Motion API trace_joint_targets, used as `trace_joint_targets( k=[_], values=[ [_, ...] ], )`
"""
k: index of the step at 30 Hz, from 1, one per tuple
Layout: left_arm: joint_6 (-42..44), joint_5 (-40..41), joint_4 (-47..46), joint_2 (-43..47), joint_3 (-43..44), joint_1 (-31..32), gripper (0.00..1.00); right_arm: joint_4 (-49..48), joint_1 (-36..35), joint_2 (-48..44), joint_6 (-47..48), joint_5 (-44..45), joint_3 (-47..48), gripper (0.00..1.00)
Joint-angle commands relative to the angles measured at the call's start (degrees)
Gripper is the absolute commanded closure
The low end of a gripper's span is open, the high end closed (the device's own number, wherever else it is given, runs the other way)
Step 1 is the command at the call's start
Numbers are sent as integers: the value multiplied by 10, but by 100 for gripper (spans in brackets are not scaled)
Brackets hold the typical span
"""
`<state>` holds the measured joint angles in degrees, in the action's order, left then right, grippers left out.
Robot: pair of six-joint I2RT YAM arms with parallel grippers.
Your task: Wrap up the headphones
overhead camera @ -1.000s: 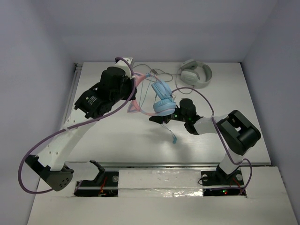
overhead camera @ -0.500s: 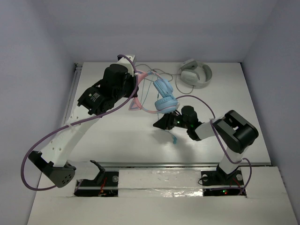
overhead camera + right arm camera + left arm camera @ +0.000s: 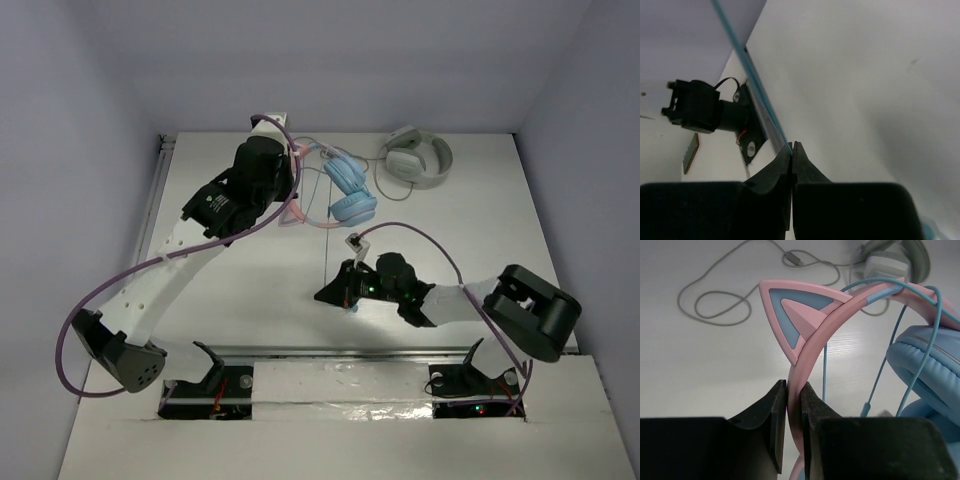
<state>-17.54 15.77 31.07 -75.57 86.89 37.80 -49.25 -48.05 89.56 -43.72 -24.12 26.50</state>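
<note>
The left fingers [image 3: 787,399] are clamped shut on the pink headband [image 3: 816,324] of the headphones [image 3: 345,190], just below its pointed ear, and the blue earcups sit close to their right. The right fingers [image 3: 792,146] are pinched shut on the thin blue cable [image 3: 781,131], which runs straight away from their tips. They sit low over the tabletop [image 3: 250,290], well apart from the left fingers. Beyond the left fingers lie white-grey headphones [image 3: 418,158] and a looping grey cable [image 3: 715,305].
</note>
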Motion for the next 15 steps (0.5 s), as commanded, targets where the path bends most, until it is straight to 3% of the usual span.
trace_joint_targets(
  k=[1,8,15],
  values=[
    [-37,67,-94,-12,4,-4,100,79,-70,-56,11,89,-3,100],
    [-37,125,-107,-38,-26,-9,100,275,-153,-168,16,176,28,100],
    [-38,153,-95,-34,-118,-2,100,499,-187,-235,69,222,144,100]
  ],
)
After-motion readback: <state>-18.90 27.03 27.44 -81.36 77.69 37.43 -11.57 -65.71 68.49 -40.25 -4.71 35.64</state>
